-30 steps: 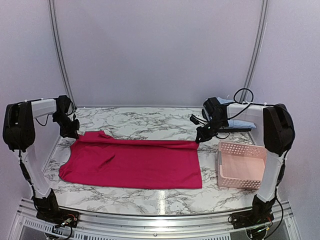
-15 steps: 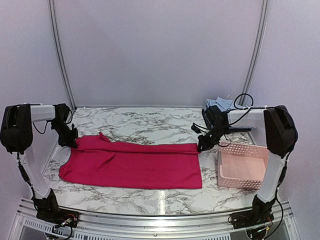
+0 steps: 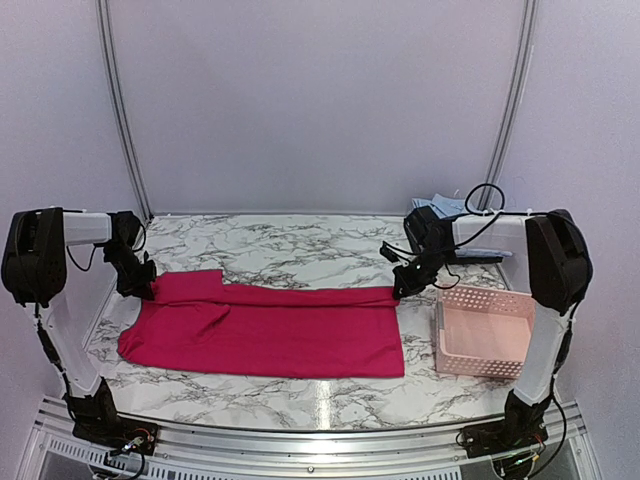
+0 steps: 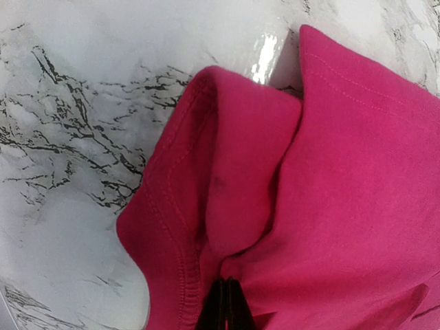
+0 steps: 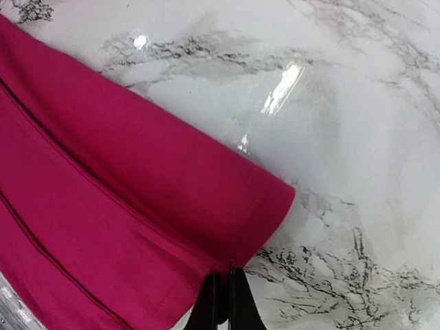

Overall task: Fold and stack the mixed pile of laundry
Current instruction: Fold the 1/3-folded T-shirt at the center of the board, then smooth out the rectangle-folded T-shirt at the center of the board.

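The magenta-red garment (image 3: 270, 325) lies spread across the marble table, its far edge turned over in a narrow fold. My left gripper (image 3: 140, 287) is low at the garment's far left corner. In the left wrist view this gripper (image 4: 225, 287) is shut on bunched magenta cloth (image 4: 357, 172). My right gripper (image 3: 400, 291) is at the far right corner. The right wrist view shows it (image 5: 225, 273) shut on the folded hem of the garment (image 5: 124, 179). The light blue shirt (image 3: 447, 206) lies at the back right, mostly hidden behind the right arm.
A pink lattice basket (image 3: 480, 365) stands at the right, close to the garment's right edge. A dark flat tray (image 3: 482, 258) lies behind it under the blue shirt. Bare marble table (image 3: 300, 240) stretches beyond the garment, and white walls close in the sides and back.
Both grippers have come down and toward the near side with the garment's far corners. The far edge now lies lower and folded over the rest.
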`<state>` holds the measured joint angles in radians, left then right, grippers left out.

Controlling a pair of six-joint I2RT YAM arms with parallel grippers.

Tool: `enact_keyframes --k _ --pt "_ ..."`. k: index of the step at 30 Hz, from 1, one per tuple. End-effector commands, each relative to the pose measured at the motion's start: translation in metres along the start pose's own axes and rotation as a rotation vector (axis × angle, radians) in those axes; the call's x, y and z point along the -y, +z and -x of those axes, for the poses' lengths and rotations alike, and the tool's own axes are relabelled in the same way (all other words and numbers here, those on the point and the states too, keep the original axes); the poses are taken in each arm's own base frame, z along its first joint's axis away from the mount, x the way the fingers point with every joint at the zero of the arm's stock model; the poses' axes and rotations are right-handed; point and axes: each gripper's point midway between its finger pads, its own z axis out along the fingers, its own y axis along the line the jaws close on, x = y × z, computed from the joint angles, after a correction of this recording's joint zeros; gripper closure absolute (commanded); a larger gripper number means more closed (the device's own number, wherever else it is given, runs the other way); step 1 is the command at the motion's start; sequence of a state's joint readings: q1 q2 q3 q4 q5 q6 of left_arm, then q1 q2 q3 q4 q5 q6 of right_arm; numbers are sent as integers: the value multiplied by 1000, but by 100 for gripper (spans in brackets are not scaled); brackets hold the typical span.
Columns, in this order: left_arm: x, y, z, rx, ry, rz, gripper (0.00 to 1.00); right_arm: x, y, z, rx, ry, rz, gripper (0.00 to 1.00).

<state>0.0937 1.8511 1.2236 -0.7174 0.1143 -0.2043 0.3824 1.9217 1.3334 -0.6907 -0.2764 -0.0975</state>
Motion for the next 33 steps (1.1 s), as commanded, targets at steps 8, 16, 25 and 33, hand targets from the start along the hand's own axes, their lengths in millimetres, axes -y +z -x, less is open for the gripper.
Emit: enact_keyframes --k 8,16,25,33 --pt "2 -34 12 101 4 -24 63 -17 -17 -16 -56 -24 45 70" --pt "32 -65 67 241 23 -138 43 -23 -37 46 78 -11 67 49" --pt "45 -24 111 204 39 -153 52 -59 -27 132 203 -10 184 49" --pt "52 13 113 151 94 -100 51 -77 12 116 113 -8 228 52"
